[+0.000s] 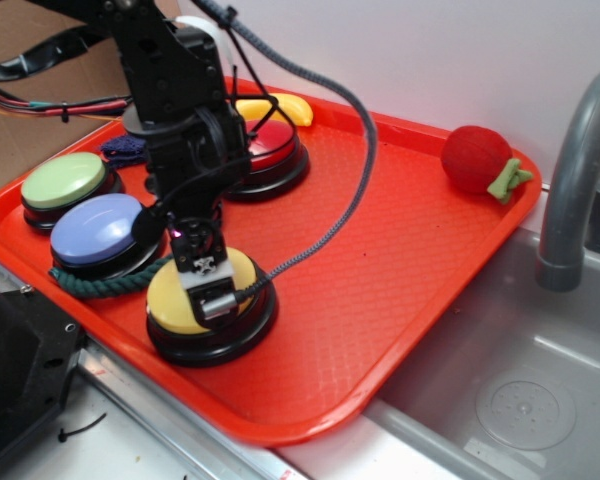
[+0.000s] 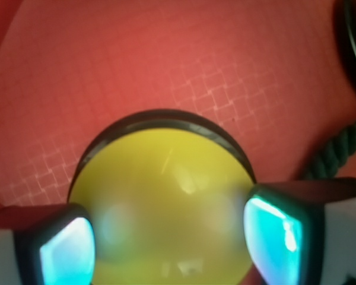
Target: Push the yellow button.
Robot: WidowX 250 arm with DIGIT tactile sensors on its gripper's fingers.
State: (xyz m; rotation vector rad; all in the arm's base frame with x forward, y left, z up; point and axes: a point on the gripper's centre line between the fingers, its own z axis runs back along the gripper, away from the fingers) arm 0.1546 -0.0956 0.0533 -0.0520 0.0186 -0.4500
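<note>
The yellow button [image 1: 176, 303] has a yellow domed cap on a black base and sits at the front of the red tray [image 1: 400, 260]. My gripper [image 1: 209, 284] points down onto the cap, at or just above its surface; I cannot tell if it touches. In the wrist view the cap [image 2: 166, 190] fills the lower middle of the frame. My gripper [image 2: 172, 243] is open and empty there, with its two fingers [image 2: 276, 234] spread wide over the dome's left and right sides.
A blue button [image 1: 100, 228] and a green button [image 1: 64, 180] sit to the left, and a red button [image 1: 272, 148] and a yellow banana [image 1: 282, 106] behind. A dark green rope [image 1: 100, 283] lies beside the yellow button. A red plush strawberry [image 1: 477, 158] lies at the tray's far right corner. A sink [image 1: 520, 400] and a faucet [image 1: 580, 150] are on the right.
</note>
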